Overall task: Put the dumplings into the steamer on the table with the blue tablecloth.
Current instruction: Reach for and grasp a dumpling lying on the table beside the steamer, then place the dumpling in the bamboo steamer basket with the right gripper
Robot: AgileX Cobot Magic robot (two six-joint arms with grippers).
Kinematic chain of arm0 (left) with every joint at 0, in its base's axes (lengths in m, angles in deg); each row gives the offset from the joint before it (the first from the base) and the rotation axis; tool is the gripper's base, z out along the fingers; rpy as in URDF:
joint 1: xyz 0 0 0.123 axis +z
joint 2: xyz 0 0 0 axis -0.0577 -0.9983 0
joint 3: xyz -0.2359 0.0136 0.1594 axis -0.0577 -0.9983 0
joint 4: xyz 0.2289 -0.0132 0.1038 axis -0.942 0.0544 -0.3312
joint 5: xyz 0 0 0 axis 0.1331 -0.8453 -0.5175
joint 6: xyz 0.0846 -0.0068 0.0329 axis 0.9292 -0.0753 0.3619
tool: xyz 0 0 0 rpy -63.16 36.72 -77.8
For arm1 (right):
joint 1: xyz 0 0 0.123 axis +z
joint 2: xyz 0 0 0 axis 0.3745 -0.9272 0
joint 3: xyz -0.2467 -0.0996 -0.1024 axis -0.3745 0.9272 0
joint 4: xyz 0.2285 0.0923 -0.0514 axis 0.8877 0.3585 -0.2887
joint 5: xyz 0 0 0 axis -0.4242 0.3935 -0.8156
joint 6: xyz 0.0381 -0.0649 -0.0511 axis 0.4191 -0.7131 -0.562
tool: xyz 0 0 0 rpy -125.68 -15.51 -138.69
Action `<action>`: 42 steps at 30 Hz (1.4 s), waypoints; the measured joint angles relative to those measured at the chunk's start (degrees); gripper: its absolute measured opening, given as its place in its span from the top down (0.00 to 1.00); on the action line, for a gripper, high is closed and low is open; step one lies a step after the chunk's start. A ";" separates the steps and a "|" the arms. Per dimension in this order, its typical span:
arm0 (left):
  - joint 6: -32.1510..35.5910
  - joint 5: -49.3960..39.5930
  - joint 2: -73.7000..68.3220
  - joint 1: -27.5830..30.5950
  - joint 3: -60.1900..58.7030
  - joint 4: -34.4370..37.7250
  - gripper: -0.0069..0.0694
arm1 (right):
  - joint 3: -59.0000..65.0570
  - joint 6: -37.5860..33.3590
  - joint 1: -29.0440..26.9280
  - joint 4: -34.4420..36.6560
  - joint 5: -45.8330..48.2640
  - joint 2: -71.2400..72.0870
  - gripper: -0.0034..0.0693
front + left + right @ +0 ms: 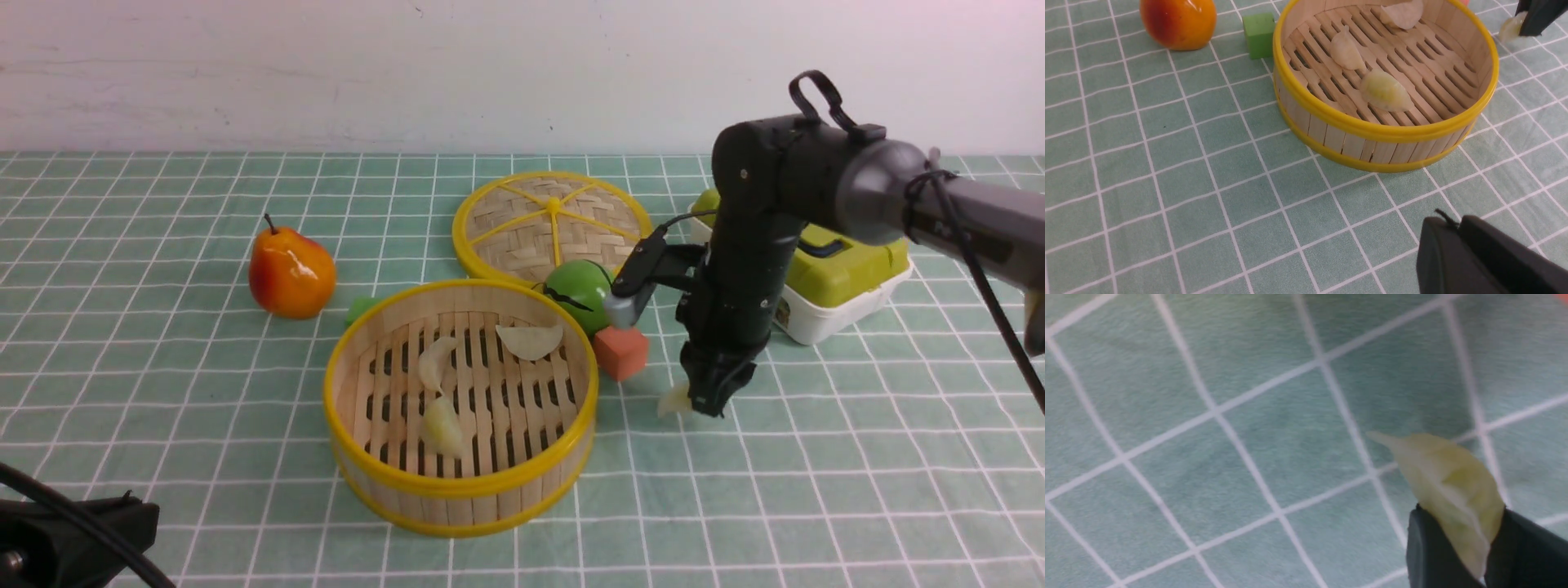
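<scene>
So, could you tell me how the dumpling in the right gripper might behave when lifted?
The dumpling looks smooth, so it may slip, as the jaws pinch only one end. Its free tip juts out without sagging, so it is probably stiff.

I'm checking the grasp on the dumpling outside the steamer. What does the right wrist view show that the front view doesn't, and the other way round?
Right wrist view only: the jaws of the right gripper pinch the yellow-green dumpling from both sides, its tip poking out beyond them. Front view only: the steamer with three dumplings inside, to the gripper's left, plus the lid, pear, apple and orange cube. Both: gripper, pinched dumpling and tablecloth.
</scene>
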 joint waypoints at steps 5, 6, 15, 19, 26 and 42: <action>0.00 0.00 0.00 0.00 0.00 0.00 0.84 | -3.91 9.92 0.00 -1.34 0.53 4.84 0.71; 0.00 0.00 0.00 0.00 0.00 0.00 0.83 | -5.08 12.64 0.11 1.54 0.68 6.20 0.71; 0.00 0.04 0.00 0.00 0.00 0.25 0.83 | -6.45 18.48 7.87 17.08 1.27 5.17 0.71; 0.00 0.04 0.00 0.00 0.00 1.35 0.83 | -6.39 21.96 10.77 16.49 -0.10 0.97 0.71; 0.00 0.06 0.00 0.00 0.00 1.57 0.82 | -6.34 27.54 13.84 10.28 -3.11 -2.32 0.70; 0.00 -0.05 0.00 0.00 0.00 1.59 0.80 | -14.39 30.04 14.17 4.36 1.01 1.66 0.37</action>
